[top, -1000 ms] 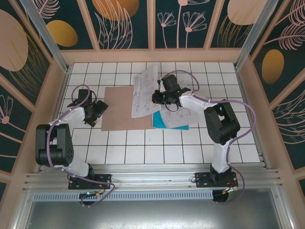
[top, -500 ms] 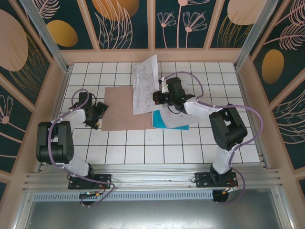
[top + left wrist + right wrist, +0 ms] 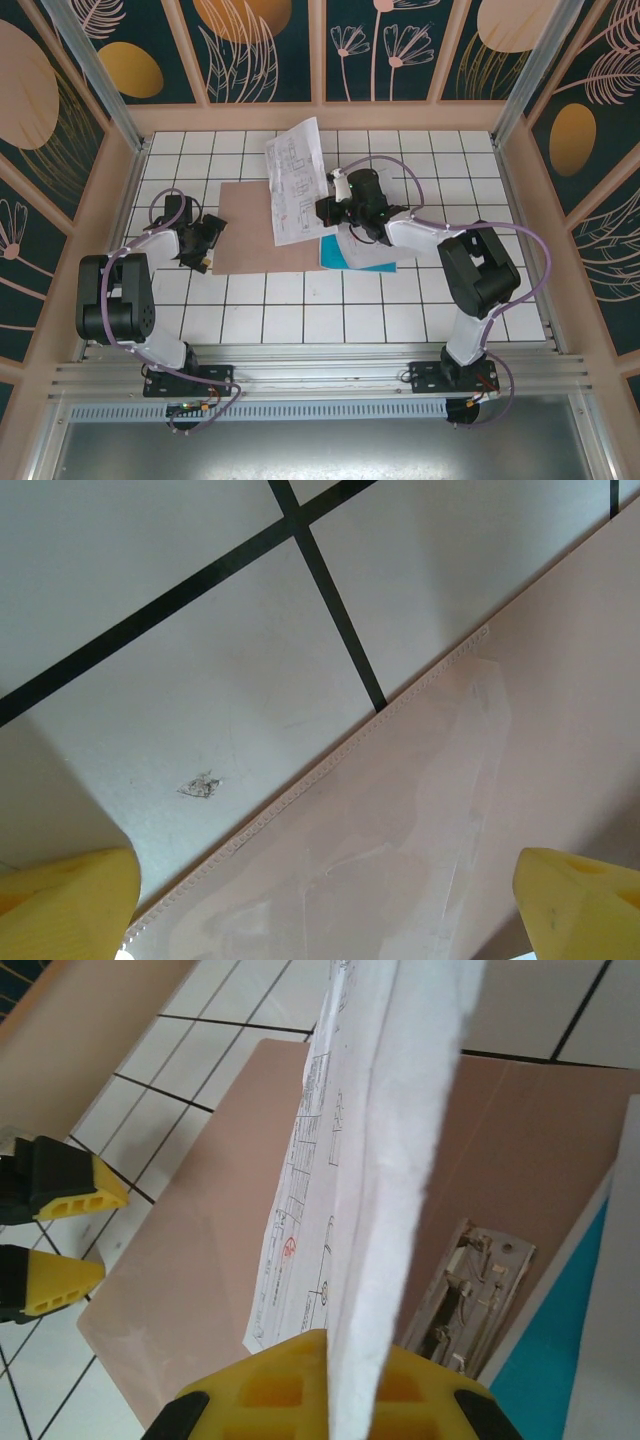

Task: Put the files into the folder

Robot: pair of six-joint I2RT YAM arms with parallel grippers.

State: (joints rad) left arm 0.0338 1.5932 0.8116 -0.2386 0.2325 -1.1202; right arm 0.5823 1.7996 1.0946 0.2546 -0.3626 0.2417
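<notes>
Above the flat pinkish-brown card folder (image 3: 245,235), the right pincer (image 3: 325,208) grips a white printed paper sheet (image 3: 290,180) raised on edge, probably to lay it inside. The left pincer (image 3: 205,240) gapes wide at the folder's left edge, likely to steady it. A plain cyan-blue sheet (image 3: 355,262) waits alongside on the tabletop (image 3: 300,320).

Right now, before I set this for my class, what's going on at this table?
The right gripper is shut on a white printed sheet, holding it tilted up above the pinkish-brown folder. The left gripper is open at the folder's left edge, holding nothing. A cyan sheet and another white sheet lie on the table by the folder's right side, not yet filed.
</notes>
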